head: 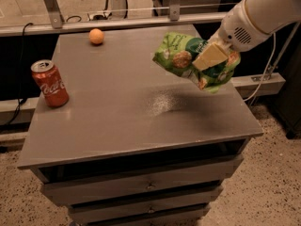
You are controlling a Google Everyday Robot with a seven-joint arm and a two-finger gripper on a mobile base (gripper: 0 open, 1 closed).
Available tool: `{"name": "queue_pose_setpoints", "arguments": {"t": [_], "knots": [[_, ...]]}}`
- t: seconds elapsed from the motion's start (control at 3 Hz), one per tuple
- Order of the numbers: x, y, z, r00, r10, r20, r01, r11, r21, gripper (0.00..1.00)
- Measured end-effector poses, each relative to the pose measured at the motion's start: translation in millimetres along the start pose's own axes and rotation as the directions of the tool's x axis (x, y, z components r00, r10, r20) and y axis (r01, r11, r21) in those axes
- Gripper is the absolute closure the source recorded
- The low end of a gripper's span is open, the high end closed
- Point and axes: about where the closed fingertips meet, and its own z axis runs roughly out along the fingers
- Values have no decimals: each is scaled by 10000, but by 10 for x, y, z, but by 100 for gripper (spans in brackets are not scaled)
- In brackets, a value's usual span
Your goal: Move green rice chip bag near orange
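Grey drawer cabinet fills the middle of your view, with stacked drawer fronts on its near face. Speckled floor shows near right. A metal rail runs behind the far edge. Light is dim and warm.
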Motion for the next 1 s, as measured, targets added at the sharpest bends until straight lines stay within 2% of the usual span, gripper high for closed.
{"name": "queue_pose_setpoints", "arguments": {"t": [0.33,1.0], "knots": [[-261,-280,253,9981,-175,591,165,9997,171,100],[-854,-1073,1136,9912,-407,1256,385,9991,198,100]]}}
